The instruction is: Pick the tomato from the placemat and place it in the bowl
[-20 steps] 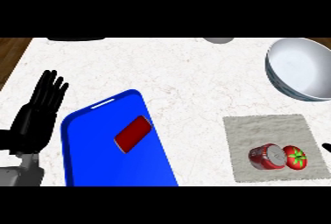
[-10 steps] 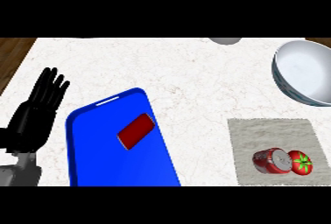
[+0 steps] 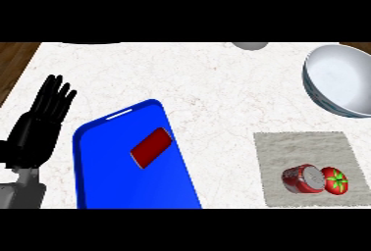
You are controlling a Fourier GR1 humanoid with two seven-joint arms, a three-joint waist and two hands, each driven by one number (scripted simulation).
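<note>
Tomato untouched; task not begun
Tomato [image 3: 336,179] on placemat [image 3: 308,147] touching a red can [image 3: 302,178]; bowl [image 3: 340,78] sits beyond, well apart; left hand [image 3: 36,130] resting, fingers spread; right hand not visible; pick and place both left.

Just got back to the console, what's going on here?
Nothing is being handled yet. The tomato lies on the placemat beside a red can, and the bowl sits beyond it. The left hand rests open at the view's left, next to a blue board. The right hand is not in view.
</note>
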